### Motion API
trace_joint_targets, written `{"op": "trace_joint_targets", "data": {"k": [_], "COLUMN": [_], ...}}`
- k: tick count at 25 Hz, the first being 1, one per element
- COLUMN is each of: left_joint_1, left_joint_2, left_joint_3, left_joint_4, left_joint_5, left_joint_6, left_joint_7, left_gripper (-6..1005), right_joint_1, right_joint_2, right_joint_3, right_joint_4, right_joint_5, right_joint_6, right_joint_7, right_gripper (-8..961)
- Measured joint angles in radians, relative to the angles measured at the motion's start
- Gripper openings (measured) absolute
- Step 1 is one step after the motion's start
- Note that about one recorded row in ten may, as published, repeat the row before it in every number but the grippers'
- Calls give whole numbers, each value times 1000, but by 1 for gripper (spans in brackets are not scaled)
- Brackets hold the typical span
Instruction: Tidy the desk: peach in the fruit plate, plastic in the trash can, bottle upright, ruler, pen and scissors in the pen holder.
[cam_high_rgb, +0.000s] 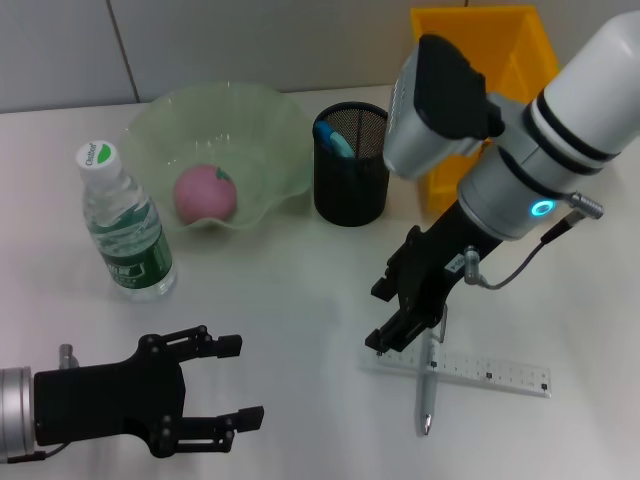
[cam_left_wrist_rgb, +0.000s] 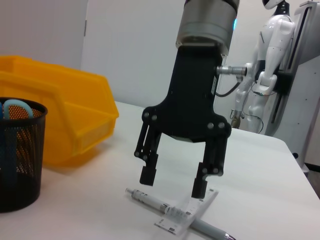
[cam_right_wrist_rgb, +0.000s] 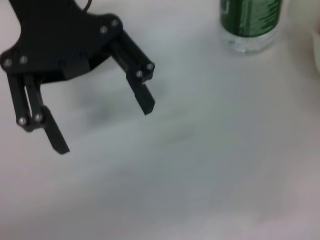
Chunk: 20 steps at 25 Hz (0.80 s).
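My right gripper (cam_high_rgb: 385, 340) hangs open just above the near end of a clear ruler (cam_high_rgb: 490, 372), with a silver pen (cam_high_rgb: 427, 400) lying across it. The left wrist view shows that gripper (cam_left_wrist_rgb: 173, 184) with its fingers apart over the pen (cam_left_wrist_rgb: 150, 200) and ruler (cam_left_wrist_rgb: 172, 225), touching neither. A pink peach (cam_high_rgb: 205, 193) lies in the green fruit plate (cam_high_rgb: 270, 110). The bottle (cam_high_rgb: 125, 225) stands upright. Blue-handled scissors (cam_high_rgb: 333, 138) stick out of the black mesh pen holder (cam_high_rgb: 350, 180). My left gripper (cam_high_rgb: 250, 380) rests open and empty at the front left. Plastic is in view.
A yellow bin (cam_high_rgb: 480, 90) stands behind the right arm, beside the pen holder (cam_left_wrist_rgb: 17, 155). The right wrist view shows the left gripper (cam_right_wrist_rgb: 104, 125) over bare table, with the bottle (cam_right_wrist_rgb: 250, 25) beyond it.
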Motion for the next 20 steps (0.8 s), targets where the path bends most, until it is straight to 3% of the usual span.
{"op": "trace_joint_targets", "data": {"k": [20], "left_joint_1": [0], "left_joint_2": [1], "left_joint_3": [0], "left_joint_4": [0], "left_joint_5": [11], "left_joint_6": [4], "left_joint_7": [-13], "left_gripper": [852], "right_joint_1": [-14], "right_joint_2": [2], "right_joint_3": [-100], "right_joint_4": [1], "right_joint_5": [-9], "right_joint_6": [24], "right_joint_7": [-2], "right_gripper": [663]}}
